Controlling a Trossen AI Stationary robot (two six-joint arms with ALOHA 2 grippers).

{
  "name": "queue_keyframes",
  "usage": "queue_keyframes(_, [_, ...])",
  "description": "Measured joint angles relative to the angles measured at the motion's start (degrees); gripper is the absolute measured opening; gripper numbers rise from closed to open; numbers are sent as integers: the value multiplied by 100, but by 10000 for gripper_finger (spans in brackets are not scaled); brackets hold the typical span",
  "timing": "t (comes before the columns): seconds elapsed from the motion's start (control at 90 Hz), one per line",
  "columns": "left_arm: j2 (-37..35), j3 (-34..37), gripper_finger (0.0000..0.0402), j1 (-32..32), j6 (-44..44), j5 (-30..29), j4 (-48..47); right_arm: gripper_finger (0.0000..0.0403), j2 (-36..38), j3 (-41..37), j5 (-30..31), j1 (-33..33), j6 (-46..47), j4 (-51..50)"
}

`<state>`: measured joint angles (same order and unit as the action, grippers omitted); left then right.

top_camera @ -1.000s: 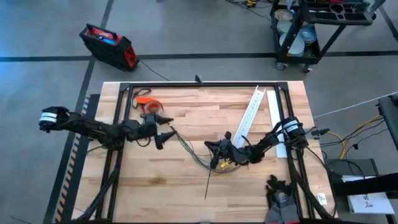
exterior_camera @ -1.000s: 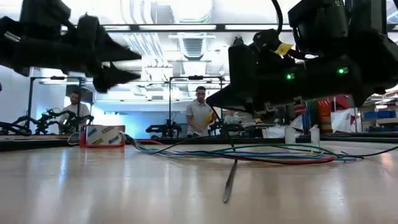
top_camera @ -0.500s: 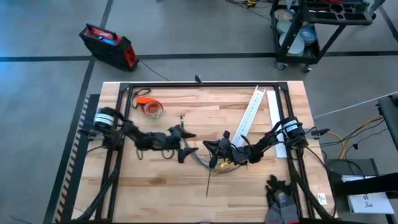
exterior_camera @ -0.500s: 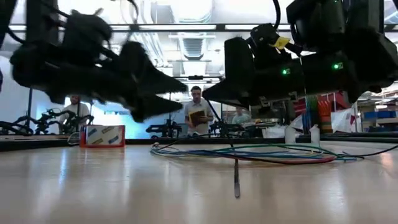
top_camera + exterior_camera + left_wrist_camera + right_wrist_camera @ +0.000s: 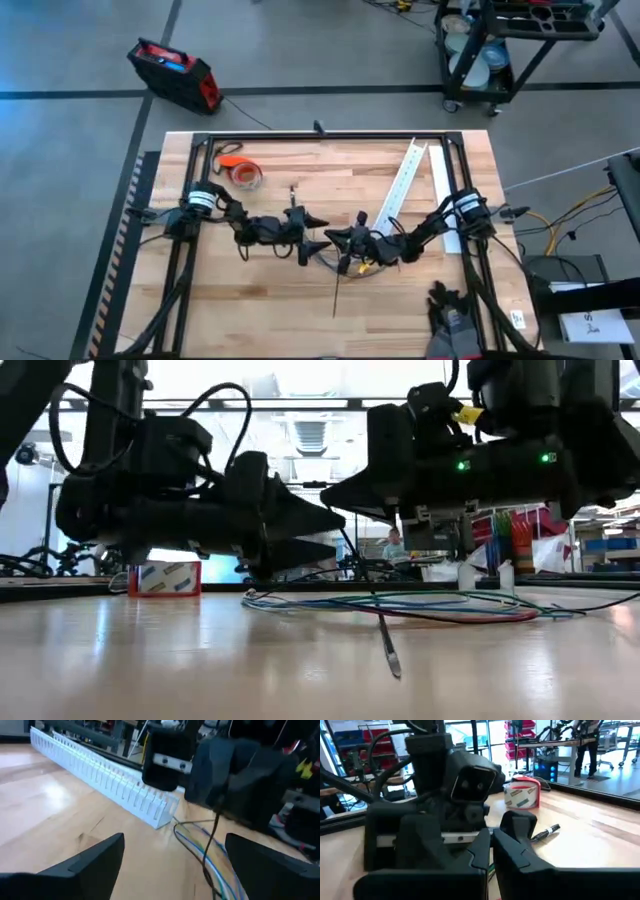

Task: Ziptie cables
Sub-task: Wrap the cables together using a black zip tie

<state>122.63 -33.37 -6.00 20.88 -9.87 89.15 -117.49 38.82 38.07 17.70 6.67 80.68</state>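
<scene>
**Inspector:** Worktop (image 5: 200,300) first; pale wood, both arms meeting near its middle; long white slotted channel (image 5: 402,183) lies diagonally toward the far right corner; orange tape roll (image 5: 240,174) sits near the far left corner, well apart from the work.

**Assistant:** And the claws?

**Inspector:** Left claw (image 5: 315,234) is spread wide, one finger either side of empty air in its wrist view, poised just beside the right arm's tip; right claw (image 5: 337,238) is closed narrow, fingers nearly touching in its own wrist view; it appears to pinch the upper end of the ziptie (image 5: 338,287), though the contact itself is hidden.

**Assistant:** Position of the task items?

**Inspector:** The cables (image 5: 400,603) lie flat in a loose loop on the worktop beneath both claws; the ziptie hangs down from the right claw, its free end trailing toward the near edge; in the low view its tip (image 5: 389,650) rests on the wood in front of the bundle.

**Assistant:** Stage?

**Inspector:** Judged early; the strip is not yet around the bundle; next move calls for the left claw to take the wires or the strip's free end so it can be looped and threaded; fine alignment needed.
</scene>
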Motion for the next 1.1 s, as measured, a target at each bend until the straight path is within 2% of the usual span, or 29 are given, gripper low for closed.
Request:
queue_keyframes(0.189, [156, -344, 189, 0, -290, 150, -22, 0, 0, 8, -68, 3, -23, -13])
queue_keyframes(0.411, [74, -29, 33, 2, -254, 356, -54, 0, 0, 8, -58, 1, -25, -24])
queue_keyframes(0.467, [70, 48, 11, 4, -238, 356, -38, 0, 0, 8, -58, 3, -25, -31])
queue_keyframes(0.722, [15, 94, 2, 4, -323, 351, -20, 0, 0, 8, -59, 3, -25, -68])
queue_keyframes(0.911, [11, 22, 31, 4, -527, 371, -42, 0, 0, 8, -59, 2, -25, -79])
queue_keyframes(1.1, [11, 144, 74, 4, -696, 1130, -62, 0, 0, 8, -64, 6, -25, -101])
